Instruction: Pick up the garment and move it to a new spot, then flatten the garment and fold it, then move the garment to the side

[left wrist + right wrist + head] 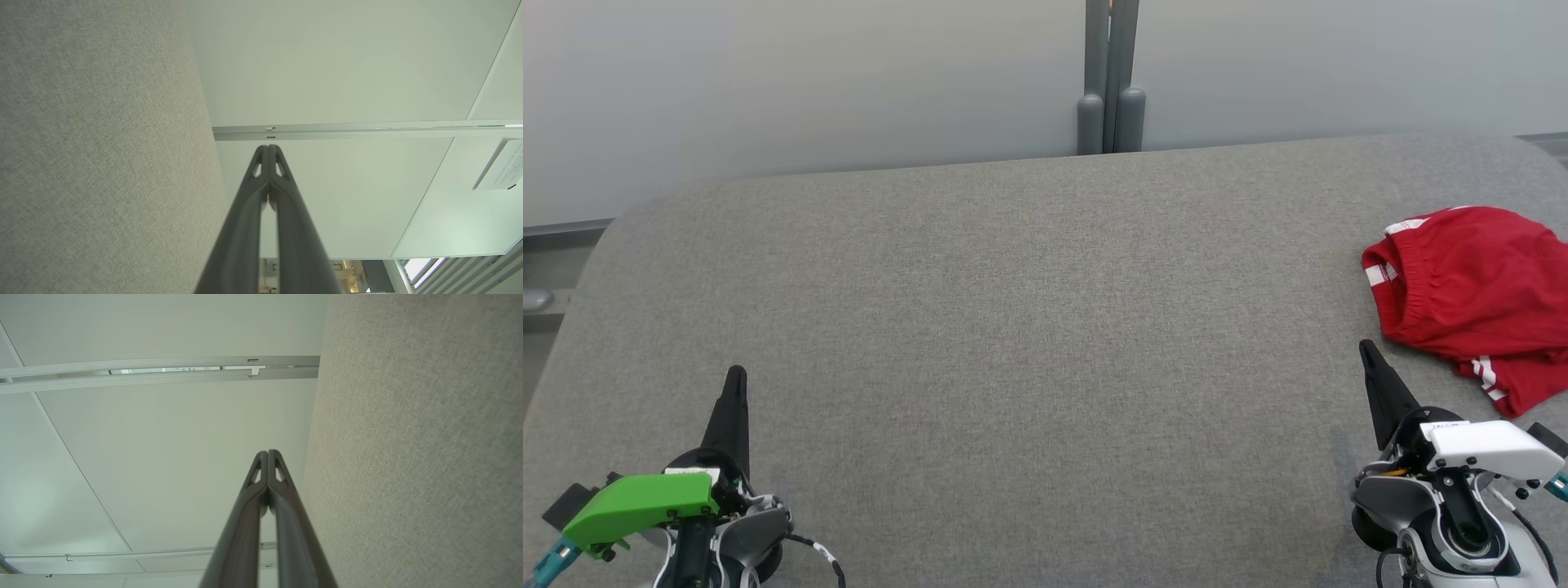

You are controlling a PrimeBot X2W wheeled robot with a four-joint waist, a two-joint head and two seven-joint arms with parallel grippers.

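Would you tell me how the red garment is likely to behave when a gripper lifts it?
The red garment lies crumpled in soft folds, so it will probably hang limp. It looks thin, so likely light. Pushed, it may bunch on the cloth-covered table.

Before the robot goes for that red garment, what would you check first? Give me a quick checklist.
1. Garment found: ok, crumpled at the right of the table.
2. Whole garment in sight: not ok, head view cuts its right part off.
3. Right end effector close to it: ok, beside it, not touching.
4. Right end effector ready to grab: not ok, shut.
5. Left end effector free: ok, shut, holding nothing.
6. Room on the table for a new spot: ok.
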